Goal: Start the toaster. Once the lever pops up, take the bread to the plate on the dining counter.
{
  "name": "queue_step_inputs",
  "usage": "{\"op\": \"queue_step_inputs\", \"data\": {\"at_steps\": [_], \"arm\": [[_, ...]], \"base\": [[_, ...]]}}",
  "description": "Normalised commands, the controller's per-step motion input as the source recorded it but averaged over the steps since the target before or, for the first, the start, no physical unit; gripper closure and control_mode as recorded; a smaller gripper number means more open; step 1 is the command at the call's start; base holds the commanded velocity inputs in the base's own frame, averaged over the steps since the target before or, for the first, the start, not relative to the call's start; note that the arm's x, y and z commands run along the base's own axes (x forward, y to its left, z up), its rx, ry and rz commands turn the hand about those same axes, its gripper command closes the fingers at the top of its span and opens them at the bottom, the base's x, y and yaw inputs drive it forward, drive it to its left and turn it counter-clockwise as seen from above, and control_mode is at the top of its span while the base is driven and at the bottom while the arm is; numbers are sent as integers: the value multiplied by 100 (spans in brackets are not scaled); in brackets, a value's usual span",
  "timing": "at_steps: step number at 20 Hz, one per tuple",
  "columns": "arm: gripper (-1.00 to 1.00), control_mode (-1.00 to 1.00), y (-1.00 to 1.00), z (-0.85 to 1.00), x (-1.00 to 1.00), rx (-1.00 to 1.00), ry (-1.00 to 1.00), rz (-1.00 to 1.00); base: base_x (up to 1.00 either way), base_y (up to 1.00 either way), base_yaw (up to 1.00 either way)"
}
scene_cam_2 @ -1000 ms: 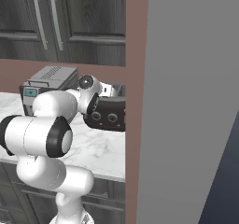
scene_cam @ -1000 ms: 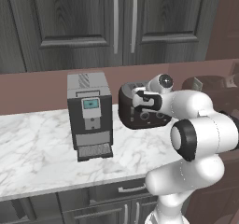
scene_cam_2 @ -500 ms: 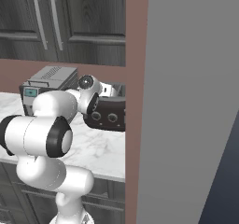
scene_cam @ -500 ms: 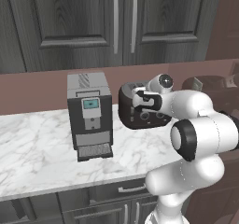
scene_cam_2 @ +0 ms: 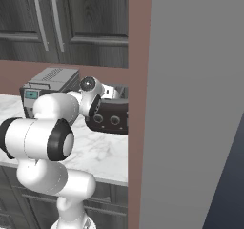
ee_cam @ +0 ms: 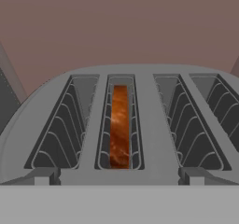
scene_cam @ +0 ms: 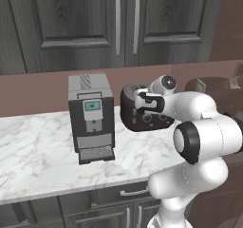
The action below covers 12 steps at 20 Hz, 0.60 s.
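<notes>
The gripper (scene_cam: 142,104) hovered just above the toaster (scene_cam: 142,115), jaws spread wide & holding nothing. Right below the hand, in the 2nd slot from its left, the bread (ee_cam: 120,125) sat deep inside, top edge under the slot rim. Judging from this, the bread wasn't lifted out yet; grasping it and carrying it to the plate was left. The coffee machine (scene_cam: 91,115) stood beside the toaster.

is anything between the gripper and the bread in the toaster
Nothing visible does. In the hand view the bread sits low in the second slot from the left of the toaster, its top edge exposed, with clear air above it.
</notes>
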Motion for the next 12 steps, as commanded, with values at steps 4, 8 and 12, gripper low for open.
{"op": "queue_step_inputs", "data": {"at_steps": [4, 8, 12], "arm": [[-100, -100, 0, 0, 0, 0, 0, 0], [-100, -100, 0, 0, 0, 0, 0, 0], [-100, -100, 0, 0, 0, 0, 0, 0]], "base": [[0, 0, 0], [0, 0, 0], [0, 0, 0]]}}
